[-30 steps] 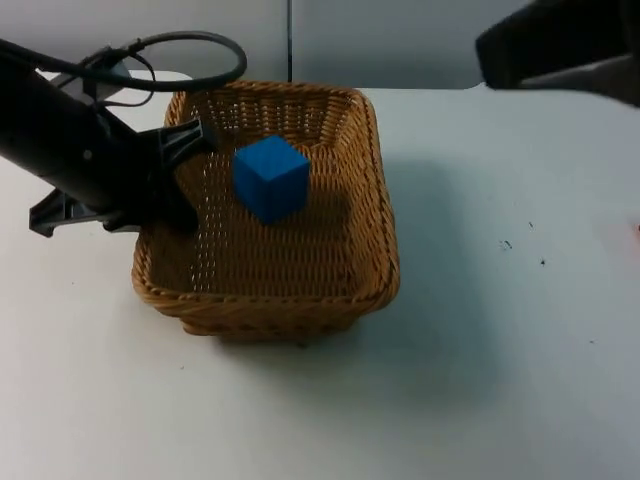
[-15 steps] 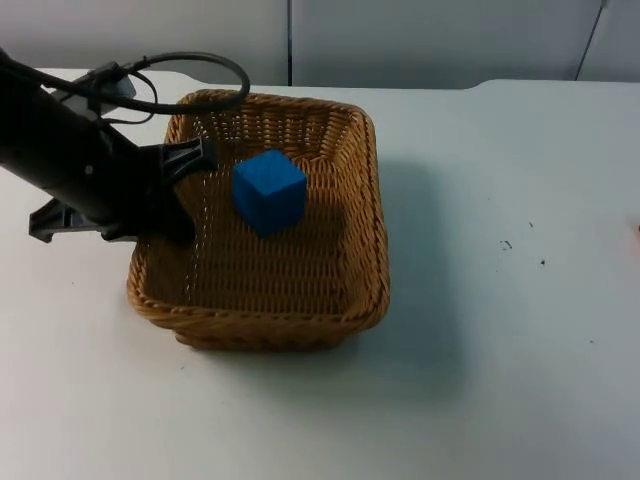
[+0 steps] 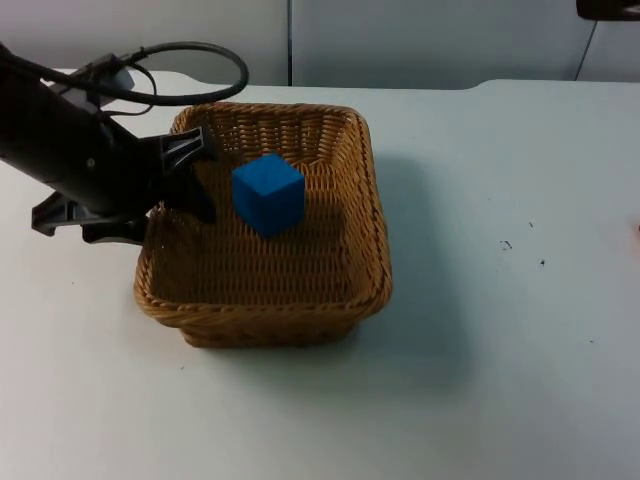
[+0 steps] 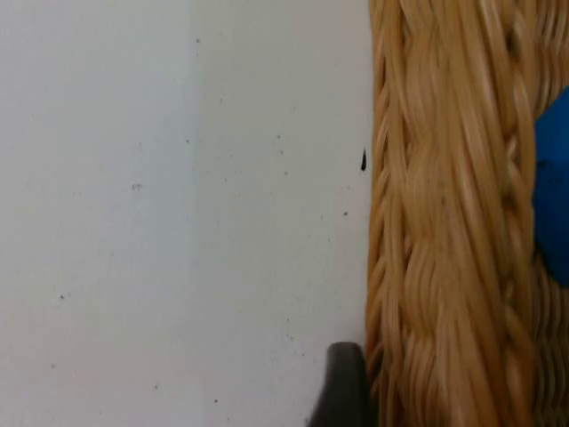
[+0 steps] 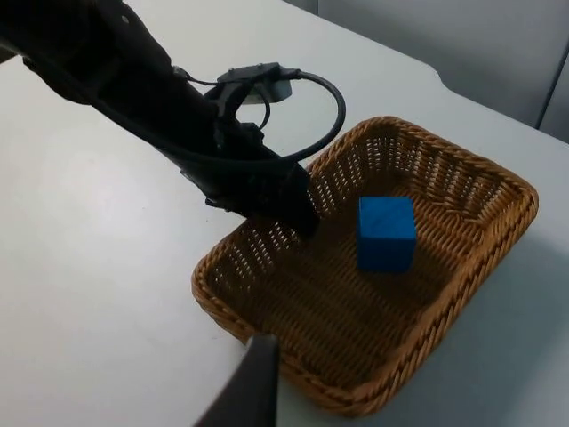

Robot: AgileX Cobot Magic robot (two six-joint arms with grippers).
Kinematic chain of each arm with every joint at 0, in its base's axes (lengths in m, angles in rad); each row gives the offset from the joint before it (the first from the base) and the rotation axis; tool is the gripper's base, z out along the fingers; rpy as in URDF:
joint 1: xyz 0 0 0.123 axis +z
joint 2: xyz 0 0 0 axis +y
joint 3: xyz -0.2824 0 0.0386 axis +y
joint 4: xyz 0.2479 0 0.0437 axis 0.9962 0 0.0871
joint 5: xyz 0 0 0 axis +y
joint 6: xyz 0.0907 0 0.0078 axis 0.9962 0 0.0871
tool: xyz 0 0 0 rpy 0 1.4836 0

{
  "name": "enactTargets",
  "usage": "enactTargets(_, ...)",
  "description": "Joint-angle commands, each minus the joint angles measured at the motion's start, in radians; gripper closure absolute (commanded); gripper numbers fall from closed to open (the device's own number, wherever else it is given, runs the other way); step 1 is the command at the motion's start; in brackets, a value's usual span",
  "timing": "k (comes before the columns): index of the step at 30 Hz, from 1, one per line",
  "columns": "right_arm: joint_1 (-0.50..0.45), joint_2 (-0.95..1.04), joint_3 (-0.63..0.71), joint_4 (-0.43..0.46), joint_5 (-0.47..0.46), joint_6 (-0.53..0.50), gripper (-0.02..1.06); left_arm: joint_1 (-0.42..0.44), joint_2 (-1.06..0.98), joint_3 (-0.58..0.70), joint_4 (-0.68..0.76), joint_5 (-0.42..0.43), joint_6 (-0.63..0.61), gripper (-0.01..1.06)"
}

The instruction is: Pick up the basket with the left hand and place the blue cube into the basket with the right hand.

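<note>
A woven wicker basket (image 3: 365,210) rests on the white table, and the blue cube (image 3: 268,194) lies inside it toward the back. My left gripper (image 3: 172,222) straddles the basket's left wall, open: one finger (image 3: 203,208) stands inside, off the wall, the other outside. In the left wrist view the rim (image 4: 444,222) runs past a black fingertip (image 4: 345,387), with the cube's edge (image 4: 553,205) beyond it. My right arm (image 3: 608,8) waits high at the back right, its gripper open and holding nothing; its wrist view looks down on the basket (image 5: 498,258), the cube (image 5: 386,233) and the left gripper (image 5: 289,213).
Bare white table lies around the basket on all sides, widest to its right and front. The grey partition wall (image 3: 400,40) closes off the back edge. A few small dark specks (image 3: 507,244) mark the table at the right.
The basket has come down from a slight lift and settled on the table. The left gripper's fingers have spread apart at the wall. The right arm has pulled back to the upper right.
</note>
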Motion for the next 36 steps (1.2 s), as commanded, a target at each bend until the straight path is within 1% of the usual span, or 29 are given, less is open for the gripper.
enactTargets(1,0.002,-0.006,0.005,0.003,-0.001,0.001,0.12,-0.005,-0.008,-0.003,-0.011,-0.004,0.002,0.33)
enactTargets(3,0.002,-0.006,0.005,0.003,-0.001,0.001,0.12,-0.003,-0.008,-0.003,-0.009,-0.004,0.002,0.31)
enactTargets(4,0.002,-0.006,0.005,0.003,0.001,0.001,0.12,-0.003,-0.022,-0.003,0.015,-0.004,0.002,0.28)
enactTargets(10,0.002,-0.006,0.005,0.001,0.011,-0.008,0.12,0.012,-0.143,-0.003,0.103,-0.004,0.004,0.29)
enactTargets(12,0.002,-0.006,0.005,-0.005,0.011,-0.008,0.12,0.029,-0.226,-0.003,0.133,0.02,0.004,0.29)
enactTargets(13,0.002,-0.006,0.005,-0.005,0.011,-0.008,0.12,0.029,-0.226,-0.003,0.133,0.02,0.004,0.29)
enactTargets(15,0.002,-0.006,0.005,-0.007,0.009,-0.008,0.12,0.048,-0.31,-0.003,0.162,0.055,0.004,0.29)
enactTargets(16,0.002,-0.006,0.005,-0.007,0.003,-0.008,0.12,0.059,-0.381,-0.003,0.195,0.086,-0.004,0.29)
enactTargets(17,0.002,-0.006,0.005,-0.007,0.003,-0.008,0.12,0.059,-0.381,-0.003,0.195,0.086,-0.004,0.29)
enactTargets(19,0.002,-0.007,0.005,-0.007,-0.003,-0.009,0.12,0.065,-0.468,-0.003,0.231,0.116,-0.004,0.29)
enactTargets(21,0.002,-0.028,0.005,-0.022,-0.003,-0.012,0.12,0.065,-0.562,-0.003,0.29,0.14,-0.042,0.29)
enactTargets(22,0.002,-0.028,0.005,-0.022,-0.003,-0.012,0.12,0.065,-0.562,-0.003,0.29,0.14,-0.042,0.29)
enactTargets(23,0.002,-0.045,0.005,-0.03,-0.003,-0.012,0.12,0.065,-0.608,-0.003,0.333,0.156,-0.079,0.29)
enactTargets(24,0.002,-0.082,0.005,-0.045,-0.003,-0.012,0.12,0.065,-0.67,-0.003,0.404,0.187,-0.129,0.29)
enactTargets(26,0.002,-0.142,0.005,-0.06,-0.003,-0.01,0.12,0.065,-0.761,0.001,0.504,0.242,-0.208,0.29)
enactTargets(27,0.002,-0.142,0.005,-0.06,-0.003,-0.01,0.12,0.065,-0.761,0.001,0.504,0.242,-0.208,0.29)
enactTargets(29,0.002,-0.204,0.005,-0.061,-0.003,-0.01,0.12,0.065,-0.843,0.0,0.595,0.306,-0.268,0.29)
enactTargets(30,0.002,-0.239,0.005,-0.065,0.005,-0.01,0.12,0.065,-0.886,0.0,0.621,0.34,-0.291,0.29)
enactTargets(31,0.002,-0.239,0.005,-0.065,0.005,-0.01,0.12,0.065,-0.886,0.0,0.621,0.34,-0.291,0.29)
enactTargets(34,0.002,-0.325,0.005,-0.1,0.066,-0.01,0.12,0.065,-1.011,0.0,0.666,0.424,-0.323,0.29)
enactTargets(35,0.002,-0.351,0.005,-0.104,0.092,-0.01,0.12,0.065,-1.055,0.0,0.67,0.442,-0.325,0.29)
enactTargets(36,0.002,-0.351,0.005,-0.104,0.092,-0.01,0.12,0.065,-1.055,0.0,0.67,0.442,-0.325,0.29)
